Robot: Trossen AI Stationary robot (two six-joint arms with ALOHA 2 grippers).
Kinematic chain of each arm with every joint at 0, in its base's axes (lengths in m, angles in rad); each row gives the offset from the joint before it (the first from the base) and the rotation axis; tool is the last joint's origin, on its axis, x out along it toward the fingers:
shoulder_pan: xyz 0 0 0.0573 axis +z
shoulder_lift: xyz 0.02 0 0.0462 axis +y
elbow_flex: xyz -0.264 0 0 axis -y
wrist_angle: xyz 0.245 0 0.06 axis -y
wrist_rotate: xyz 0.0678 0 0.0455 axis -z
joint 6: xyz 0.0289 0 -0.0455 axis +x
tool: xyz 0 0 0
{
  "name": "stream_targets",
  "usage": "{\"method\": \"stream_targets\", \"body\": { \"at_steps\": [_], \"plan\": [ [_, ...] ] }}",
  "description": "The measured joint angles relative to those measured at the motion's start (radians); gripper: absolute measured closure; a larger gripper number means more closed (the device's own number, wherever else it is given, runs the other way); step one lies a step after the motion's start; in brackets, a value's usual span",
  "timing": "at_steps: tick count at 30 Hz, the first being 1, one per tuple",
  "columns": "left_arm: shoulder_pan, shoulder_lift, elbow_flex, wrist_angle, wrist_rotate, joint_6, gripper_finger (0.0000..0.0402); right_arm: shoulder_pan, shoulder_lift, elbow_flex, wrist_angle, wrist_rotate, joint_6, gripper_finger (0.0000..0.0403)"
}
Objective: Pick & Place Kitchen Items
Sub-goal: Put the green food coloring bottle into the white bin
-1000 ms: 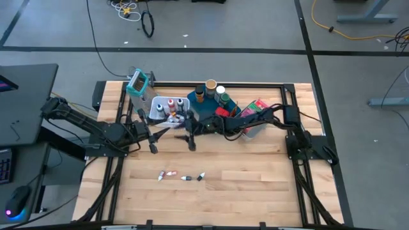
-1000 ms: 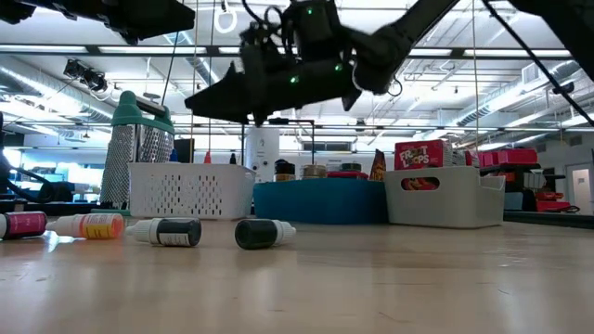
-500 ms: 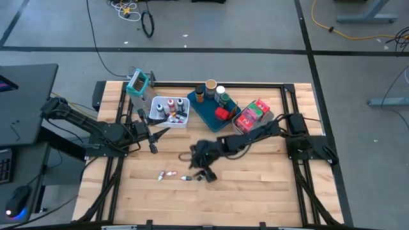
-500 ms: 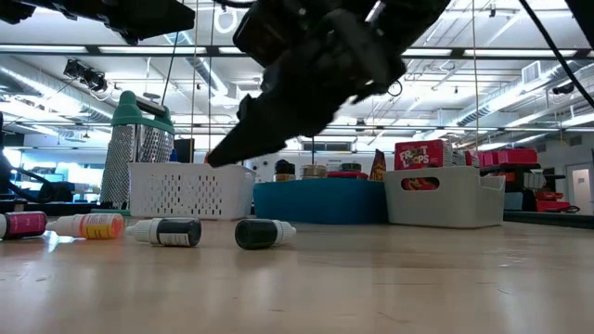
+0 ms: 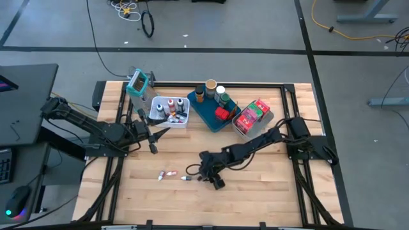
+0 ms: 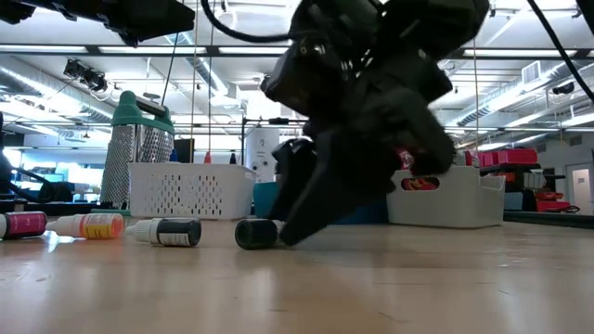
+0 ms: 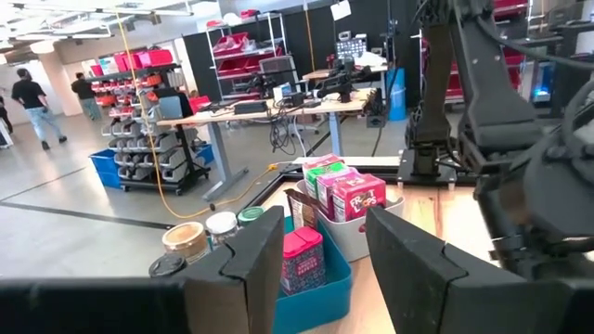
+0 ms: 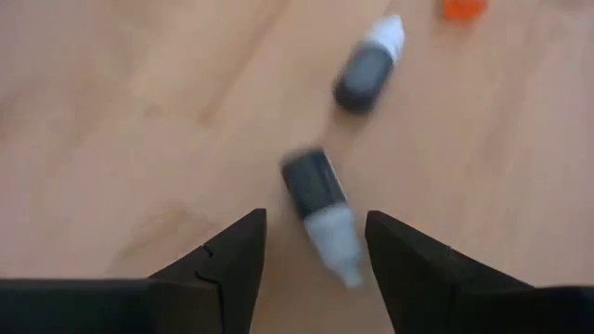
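High view: I've got the right gripper low over the front-middle of the table, right by the dark bottle lying there. Right wrist view shows its fingers apart w/ that dark bottle lying between them on the wood, not gripped; a second dark bottle w/ white tip lies just beyond. Low view: four small bottles on their sides in a row – pink, orange, then two dark ones, the nearest at the gripper's tip. Left gripper waits over the table's left side near the white basket, fingers apart, holding nothing. Blue tray w/ jars and a red tin, and grey bin w/ packets, sit at the back.
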Motion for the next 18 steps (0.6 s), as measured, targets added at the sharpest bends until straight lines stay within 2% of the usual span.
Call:
{"method": "stream_targets", "body": {
  "at_steps": [5,14,18],
  "plan": [
    [0.0,0.0,0.0,-0.022,0.017,-0.031,0.0239,-0.002,0.004,-0.064,0.115,0.026,-0.039,0.0229],
    [0.0,0.0,0.0,-0.064,0.019,-0.091,0.0239,-0.028,0.019,-0.093,0.223,-0.12,0.031,0.0317],
    [0.0,0.0,0.0,-0.068,0.019,-0.093,0.0239,-0.032,0.013,-0.093,0.277,-0.095,0.031,0.0341]
  ]
}}
